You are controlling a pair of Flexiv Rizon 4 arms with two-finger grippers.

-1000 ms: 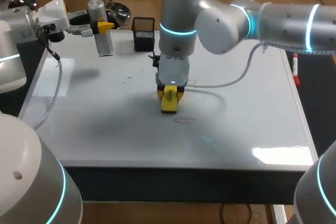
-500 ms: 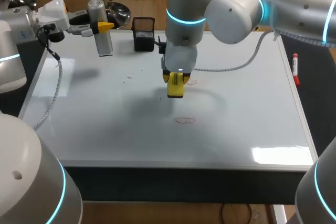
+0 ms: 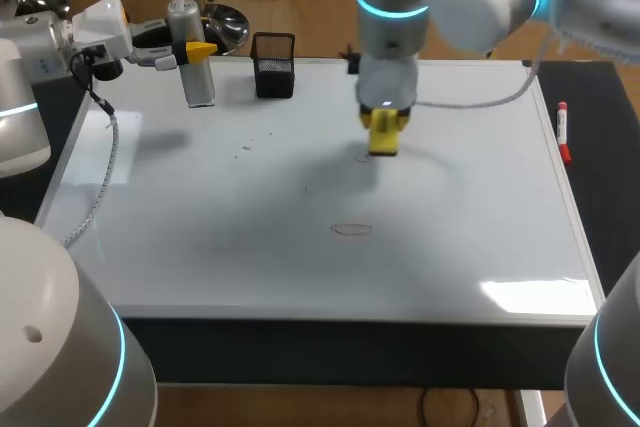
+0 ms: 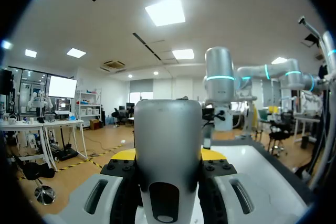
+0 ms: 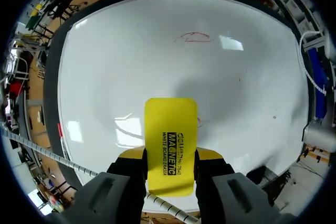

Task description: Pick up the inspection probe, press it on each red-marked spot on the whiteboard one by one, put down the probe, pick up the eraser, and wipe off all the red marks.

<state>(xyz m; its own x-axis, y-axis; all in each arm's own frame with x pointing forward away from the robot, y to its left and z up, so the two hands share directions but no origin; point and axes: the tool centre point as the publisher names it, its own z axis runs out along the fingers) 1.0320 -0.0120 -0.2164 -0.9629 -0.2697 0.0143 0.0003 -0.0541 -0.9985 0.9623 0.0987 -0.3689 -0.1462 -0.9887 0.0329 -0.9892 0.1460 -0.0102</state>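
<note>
My right gripper (image 3: 383, 137) is shut on the yellow eraser (image 3: 383, 133) and holds it low over the whiteboard (image 3: 480, 227), right of the middle toward the far side. A small red mark (image 3: 364, 158) lies just beside the eraser. A red oval mark (image 3: 351, 229) lies nearer the front. In the right wrist view the eraser (image 5: 170, 124) sticks out between the fingers of the gripper (image 5: 170, 156), with the red oval (image 5: 194, 37) well ahead. My left gripper (image 3: 195, 55) is shut on the silver probe (image 3: 197, 72), upright at the far left corner. The probe (image 4: 168, 145) fills the left gripper (image 4: 168, 157).
A black mesh pen holder (image 3: 274, 65) stands at the far edge, left of the middle. A red marker (image 3: 563, 132) lies on the dark strip beyond the board's right edge. The right arm's cable (image 3: 470, 102) trails over the far right of the board.
My right arm has carried the eraser from the board's middle toward the far right, up to the small red mark. The left arm and probe have not moved.
</note>
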